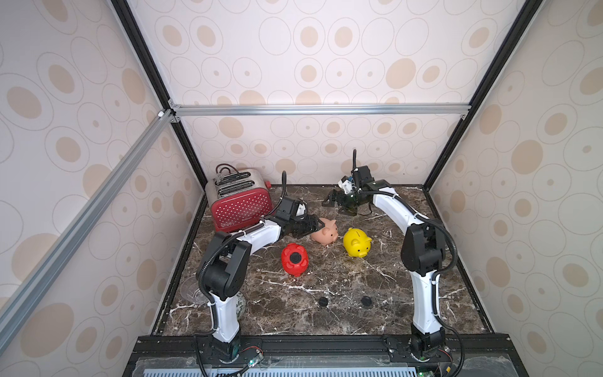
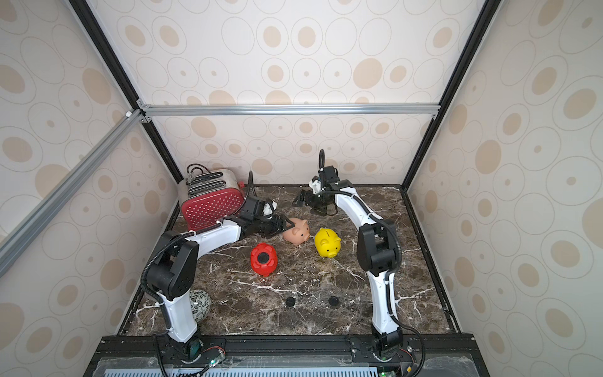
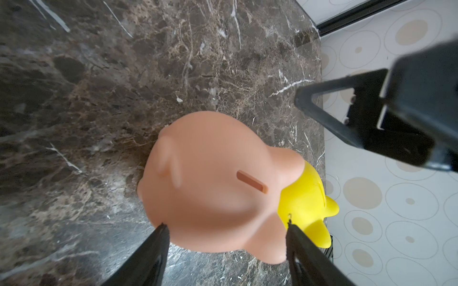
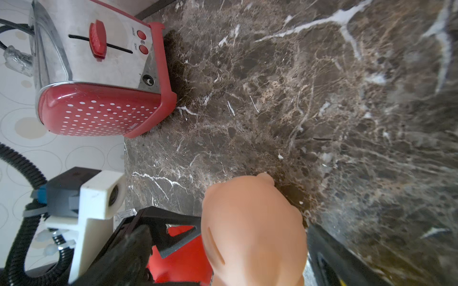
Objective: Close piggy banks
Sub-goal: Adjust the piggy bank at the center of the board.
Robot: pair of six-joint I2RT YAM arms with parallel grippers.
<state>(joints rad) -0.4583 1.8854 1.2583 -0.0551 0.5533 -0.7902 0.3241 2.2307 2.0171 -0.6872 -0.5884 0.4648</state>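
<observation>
Left wrist view: your left gripper [image 3: 225, 224] reaches around the rear of the peach-pink pig [image 3: 210, 180], with both fingertips along the same side, one near its rear and one near its ear. Whether it is squeezing the pig cannot be told. The pig stands upright on the dark marble table [image 3: 99, 99] with its coin slot on top. The yellow pig [image 3: 304, 198] stands just beyond it, and both top views show a gap between the two.

In a top view, your right gripper [image 1: 336, 205] hangs above the far side of the table, jaws spread wide and holding nothing, close to the peach-pink pig. The red pig [image 1: 294, 259] lies tipped over nearer the arm bases, its belly turned upward with a black disc set in it. Two black discs [image 1: 323, 301] lie loose toward the near edge. A red polka-dot toaster [image 1: 241, 209] stands in the far left corner.
</observation>
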